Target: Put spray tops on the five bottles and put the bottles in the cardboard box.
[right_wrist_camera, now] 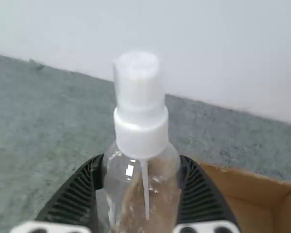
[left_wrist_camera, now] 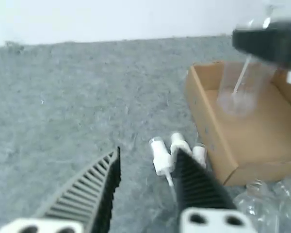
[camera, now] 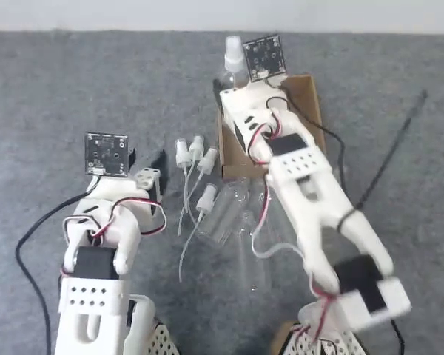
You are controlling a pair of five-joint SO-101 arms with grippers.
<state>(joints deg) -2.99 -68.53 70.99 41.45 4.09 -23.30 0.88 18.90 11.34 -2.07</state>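
My right gripper (right_wrist_camera: pixel 140 171) is shut on a clear bottle (right_wrist_camera: pixel 141 187) with a white spray top (right_wrist_camera: pixel 138 97) fitted. In the high view it holds that bottle (camera: pixel 235 63) upright at the far end of the cardboard box (camera: pixel 303 96). From the left wrist, the bottle (left_wrist_camera: pixel 240 85) hangs over the box (left_wrist_camera: pixel 218 141). My left gripper (left_wrist_camera: pixel 145 177) is open and holds nothing, a little short of the loose spray tops (left_wrist_camera: pixel 165 153). Several spray tops (camera: pixel 195 157) lie left of the box. Clear bottles (camera: pixel 233 214) without tops lie on their sides in front of it.
Grey carpet covers the table (camera: pixel 74 89). Open room lies to the left and at the back left. A dark cable (camera: pixel 396 144) runs across the carpet right of the box. The long dip tubes (camera: pixel 185 222) of the spray tops trail toward the front.
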